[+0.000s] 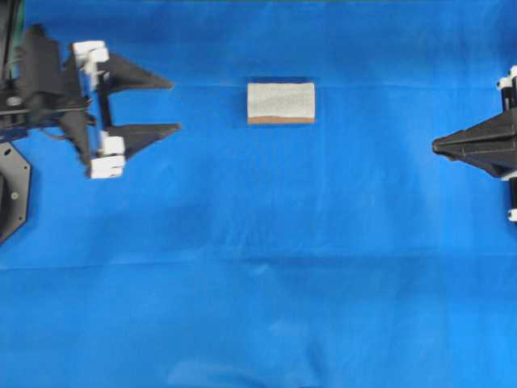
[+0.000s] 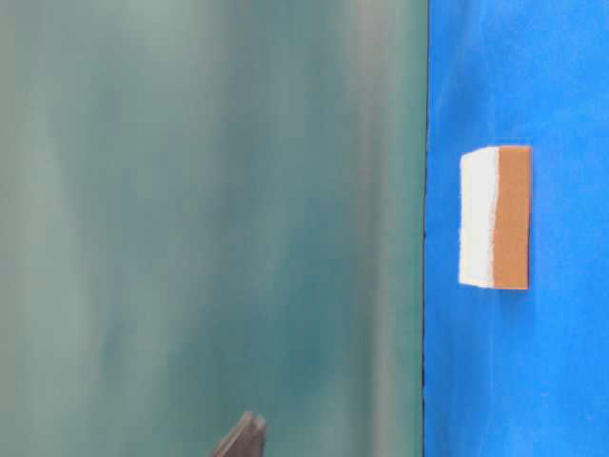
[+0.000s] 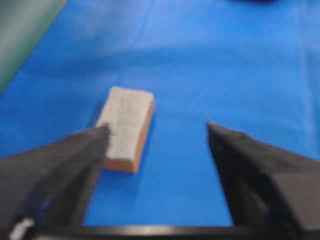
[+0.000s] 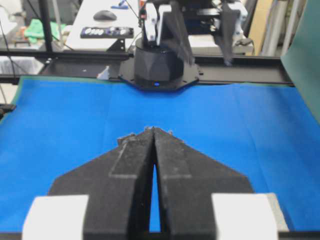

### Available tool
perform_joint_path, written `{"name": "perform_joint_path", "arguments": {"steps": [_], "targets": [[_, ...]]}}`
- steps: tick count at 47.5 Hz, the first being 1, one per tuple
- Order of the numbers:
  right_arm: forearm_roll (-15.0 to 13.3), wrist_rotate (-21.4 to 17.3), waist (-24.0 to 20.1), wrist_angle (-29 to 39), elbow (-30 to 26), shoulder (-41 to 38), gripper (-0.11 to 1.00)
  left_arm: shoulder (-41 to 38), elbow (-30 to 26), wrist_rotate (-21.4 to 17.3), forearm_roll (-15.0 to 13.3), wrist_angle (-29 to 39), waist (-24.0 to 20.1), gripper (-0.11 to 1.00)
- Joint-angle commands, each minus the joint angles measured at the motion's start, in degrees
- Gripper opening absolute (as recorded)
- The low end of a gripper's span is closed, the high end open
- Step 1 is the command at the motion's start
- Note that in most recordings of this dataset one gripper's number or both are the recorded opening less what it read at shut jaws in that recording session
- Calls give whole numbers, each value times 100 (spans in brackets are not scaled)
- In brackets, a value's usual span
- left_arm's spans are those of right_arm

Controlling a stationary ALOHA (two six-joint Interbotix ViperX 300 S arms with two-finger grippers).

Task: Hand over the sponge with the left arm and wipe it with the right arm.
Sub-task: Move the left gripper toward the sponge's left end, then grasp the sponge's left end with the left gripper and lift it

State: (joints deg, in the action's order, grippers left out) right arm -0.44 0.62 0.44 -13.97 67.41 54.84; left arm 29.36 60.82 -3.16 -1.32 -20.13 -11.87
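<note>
Ahead of spread left jaws, sponge (image 1: 280, 103)

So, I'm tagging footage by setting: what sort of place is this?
Probably a robotics lab: a blue cloth covers the bench, a black arm base is bolted on, and a desk with a mouse stands behind.

A smooth blue cloth (image 1: 242, 267) covers my whole working table. Behind it I see a black metal rail (image 4: 75, 52), and further a white desk (image 4: 100, 22) with a dark computer mouse (image 4: 105, 15).
</note>
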Motion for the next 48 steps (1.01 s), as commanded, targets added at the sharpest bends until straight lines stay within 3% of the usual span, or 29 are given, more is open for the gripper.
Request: {"name": "perform_joint_path", "arguments": {"steps": [1,6,24,48], "targets": [[-9,9,18,-18,-158,-35,0,-439,-264,-114,9,-53,-114,83],[-9,9,18,18,-158,-35,0,-1099,-562,-352,0,-53,-272,94],[-9,9,18,97,-149,-79,0,-2979,-1696,-888,0,9,-466,94],[-9,9,53,105,-141,-132,0,-4236,-2276,-1037,18,9,-677,94]]}}
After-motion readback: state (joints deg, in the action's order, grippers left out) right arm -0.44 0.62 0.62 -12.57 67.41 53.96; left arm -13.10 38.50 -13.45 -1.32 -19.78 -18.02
